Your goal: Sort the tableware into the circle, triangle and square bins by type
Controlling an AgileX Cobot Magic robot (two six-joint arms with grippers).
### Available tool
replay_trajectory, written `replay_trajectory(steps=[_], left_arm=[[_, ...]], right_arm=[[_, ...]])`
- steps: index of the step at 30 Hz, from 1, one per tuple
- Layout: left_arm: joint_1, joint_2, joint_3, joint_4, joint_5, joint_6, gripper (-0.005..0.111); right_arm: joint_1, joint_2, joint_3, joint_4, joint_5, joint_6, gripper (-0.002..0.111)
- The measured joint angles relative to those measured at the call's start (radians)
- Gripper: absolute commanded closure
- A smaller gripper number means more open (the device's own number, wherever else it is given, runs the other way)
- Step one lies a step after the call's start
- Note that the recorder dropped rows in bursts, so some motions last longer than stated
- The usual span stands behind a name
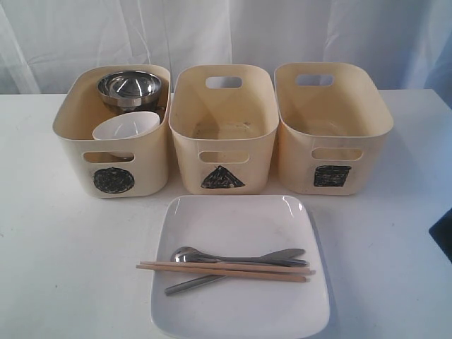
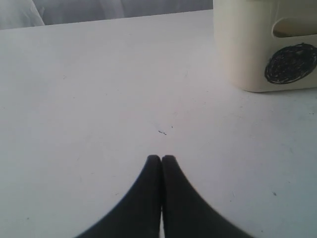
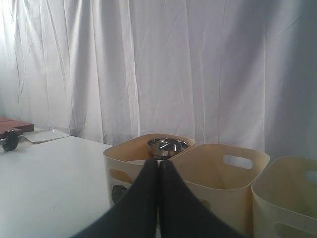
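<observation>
Cream plastic tubs stand in a row at the far side of the table: the circle-marked tub (image 1: 74, 152) on the left, the triangle-marked tub (image 1: 187, 166) in the middle, the square-marked tub (image 1: 296, 166) on the right. The left one holds a large steel bowl (image 1: 129, 88) and a small white bowl (image 1: 126, 129); the other two look empty.

Nearer, a large white square plate (image 1: 233, 226) carries a pair of wooden chopsticks (image 1: 226, 270) lying across the steel cutlery (image 1: 187, 255). The sticks look light, stiff and apt to roll, so I would pinch both together at mid-length. The cutlery looks slick on the glaze. The plate seems heavy and breakable, best gripped at a rim.

The left gripper (image 2: 161, 158) is clenched on nothing above bare table near the circle tub. The right gripper (image 3: 158, 163) is raised, facing the tubs, likewise clenched and empty.
</observation>
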Motion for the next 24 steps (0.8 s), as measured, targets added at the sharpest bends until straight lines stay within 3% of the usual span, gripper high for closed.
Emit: replay_trajectory(steps=[11, 24], left_arm=[[0.0, 0.0, 0.0, -0.012, 0.014, -0.003, 0.107], [0.0, 0.0, 0.0, -0.012, 0.029, -0.003, 0.107]], right_arm=[[0.0, 0.0, 0.0, -0.002, 0.0, 0.002, 0.108], [0.009, 0.0, -0.002, -0.166, -0.028, 0.13, 0.108]])
